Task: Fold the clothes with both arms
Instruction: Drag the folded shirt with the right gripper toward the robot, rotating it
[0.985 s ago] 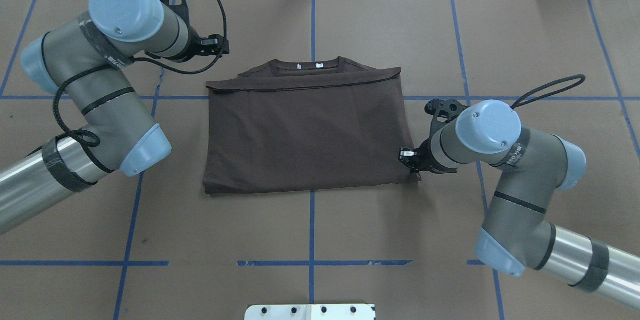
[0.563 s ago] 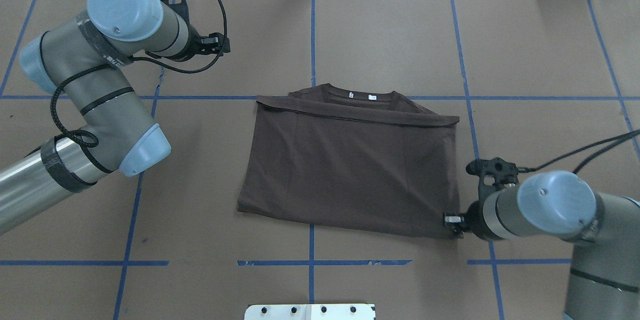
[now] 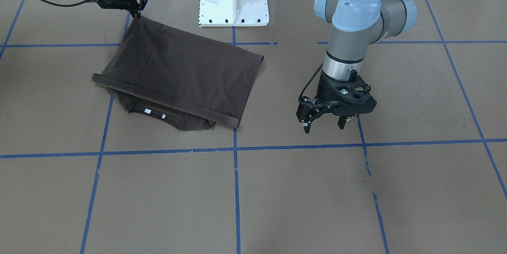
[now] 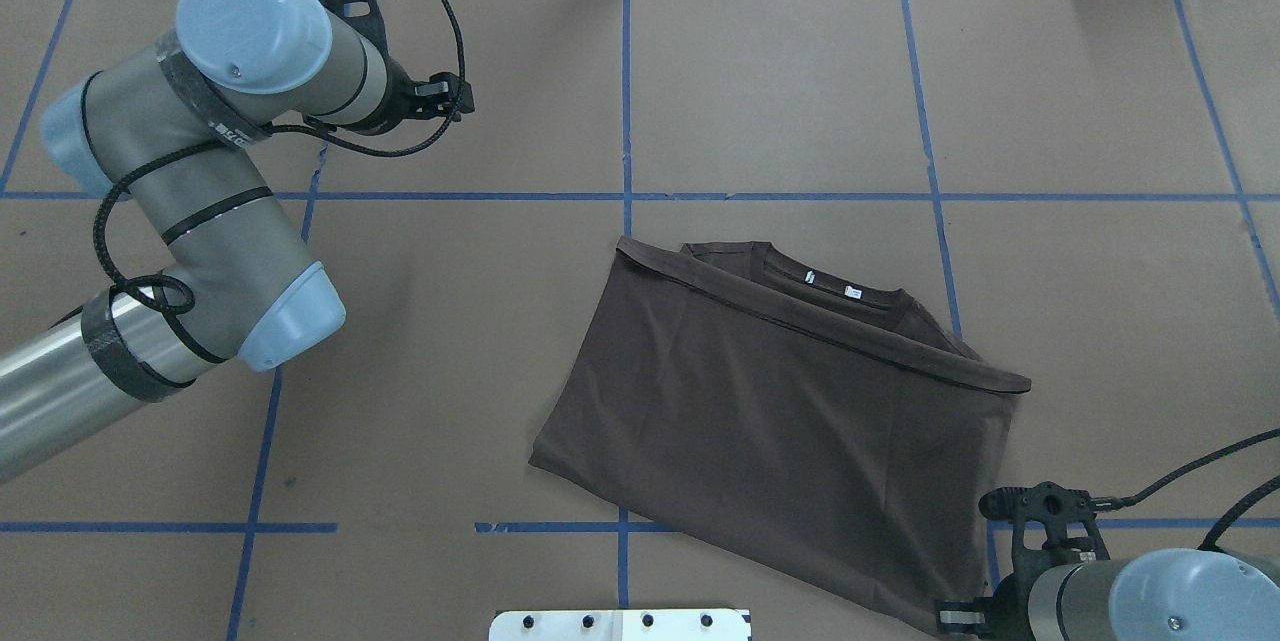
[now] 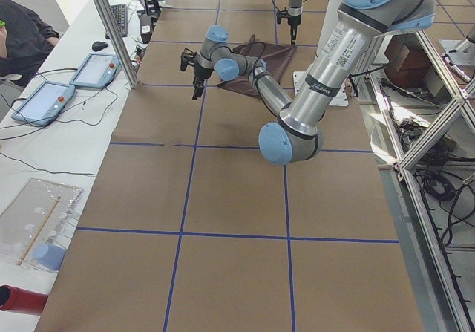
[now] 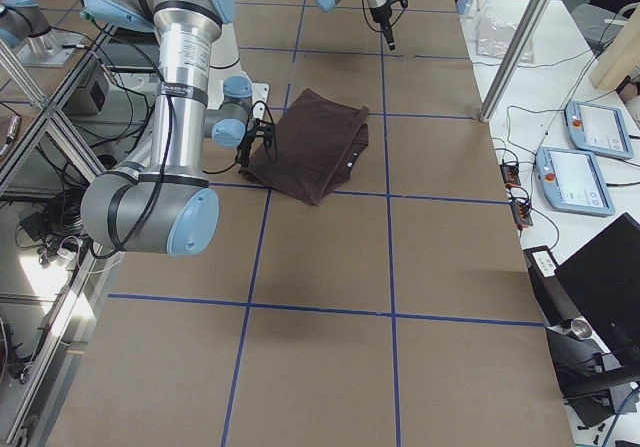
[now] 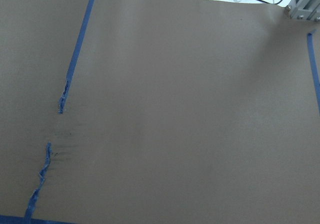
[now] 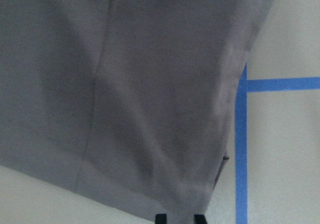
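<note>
1. Brown-grey, dark, thin-knit short-sleeved T-shirt (image 4: 780,421) lies folded into a rough rectangle on the brown paper-covered table (image 4: 760,71) w/ blue tape grid lines (image 4: 930,101). It sits skewed to the grid, in the robot's right half, near the white metal pedestal base (image 3: 233,0).
2. Ribbed round collar (image 4: 740,252) peeks out past the folded-over edge on the side away from the robot. Two small white tags (image 4: 853,292) show inside it.
3. Black two-finger right gripper (image 4: 945,616), on the silver-and-grey tubular right arm (image 4: 1150,596), is at the T-shirt's corner nearest the robot's right side. Fingers slightly apart, letting go of that corner.
4. Right wrist view: two black fingertips (image 8: 160,218) at the frame's bottom edge, cloth reaching down to them, shallow creases running up from the corner. Blue tape cross just beside the cloth edge.
5. Black two-finger left gripper (image 3: 324,125), on the left arm (image 3: 356,12), points down over bare paper in the robot's left half, well apart from the T-shirt. Fingers spread apart.
6. Left wrist view: mostly brown paper + blue tape strips, one torn. Gripper fingers not in that frame.
7. Ext. left view: a person (image 5: 22,27) sits at a white side bench w/ two tablet-like pendants (image 5: 44,102).
</note>
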Available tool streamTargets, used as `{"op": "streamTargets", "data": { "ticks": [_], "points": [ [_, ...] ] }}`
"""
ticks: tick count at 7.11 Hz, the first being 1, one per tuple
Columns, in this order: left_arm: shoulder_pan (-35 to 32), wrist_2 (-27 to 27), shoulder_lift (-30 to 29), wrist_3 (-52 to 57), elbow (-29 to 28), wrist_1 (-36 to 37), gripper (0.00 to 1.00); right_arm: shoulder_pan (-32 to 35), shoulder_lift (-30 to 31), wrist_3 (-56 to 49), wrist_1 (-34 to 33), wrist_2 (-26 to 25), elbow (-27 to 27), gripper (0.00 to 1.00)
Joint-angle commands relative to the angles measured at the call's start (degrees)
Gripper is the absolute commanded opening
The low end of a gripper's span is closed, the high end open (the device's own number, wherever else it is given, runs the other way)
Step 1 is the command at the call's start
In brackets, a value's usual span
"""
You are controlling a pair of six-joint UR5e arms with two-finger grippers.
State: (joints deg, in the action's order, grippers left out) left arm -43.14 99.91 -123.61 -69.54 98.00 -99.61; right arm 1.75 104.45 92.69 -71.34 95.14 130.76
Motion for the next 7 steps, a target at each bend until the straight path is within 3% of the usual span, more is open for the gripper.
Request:
{"op": "streamTargets", "data": {
  "ticks": [1,2,4,5,7],
  "points": [
    [6.4,1.7,3.1,-8.1,8.6,6.4,1.00,5.6,-3.1,0.0,0.1,-0.4,0.6,1.00],
    [11.9,1.7,5.3,-16.9,14.0,8.8,1.00,11.0,-6.2,-2.6,0.1,3.1,0.2,1.00],
    [27.6,0.6,5.7,-37.4,14.3,8.6,0.94,22.1,-8.3,-10.7,0.1,11.8,-0.1,1.00],
    [30.8,-2.9,4.0,-40.9,12.2,7.9,0.91,24.6,-8.7,-11.2,0.1,13.5,-0.3,1.00],
    [30.2,-3.5,2.1,-40.7,5.7,1.2,0.89,25.2,-10.3,-11.6,-0.3,13.7,-1.1,1.00]
  ]
}}
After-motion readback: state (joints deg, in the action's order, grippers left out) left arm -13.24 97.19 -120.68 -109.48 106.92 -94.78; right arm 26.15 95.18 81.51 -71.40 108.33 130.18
